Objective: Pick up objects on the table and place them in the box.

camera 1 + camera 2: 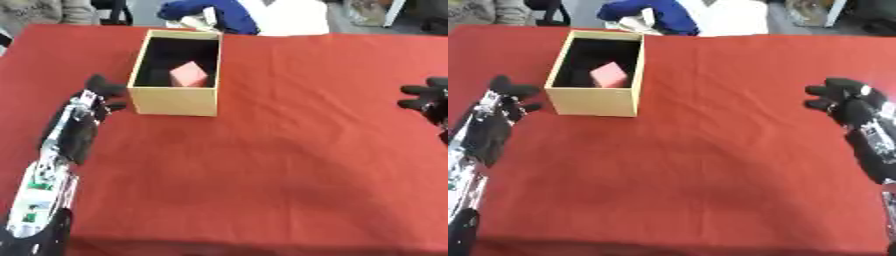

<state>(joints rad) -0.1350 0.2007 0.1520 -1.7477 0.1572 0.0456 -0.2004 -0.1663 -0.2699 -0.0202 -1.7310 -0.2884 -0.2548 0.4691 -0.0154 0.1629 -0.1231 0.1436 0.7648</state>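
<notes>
Left arm is reaching in from the lower left corner, forearm held above the red table (710,165), silver and green parts showing on it; left hand (101,92) is sitting just beside the lower left corner of the box (175,100), fingers spread and relaxed, holding nothing; whether a fingertip is touching the box wall cannot be told, the outline there is blurred; the box is standing upright on the far left part of the table, tan outside, dark inside, top open; a pink block (189,74) is lying tilted inside it, toward the near right of the interior, its lower part hidden by the front wall; beyond the far rim, blue cloth (229,14) and something pale are showing, shape unclear; right hand (846,102) is coming in at the right edge, well apart from the box, fingers spread and slightly bent, pointing left, empty; in the left eye view it is cut off by the frame edge
</notes>
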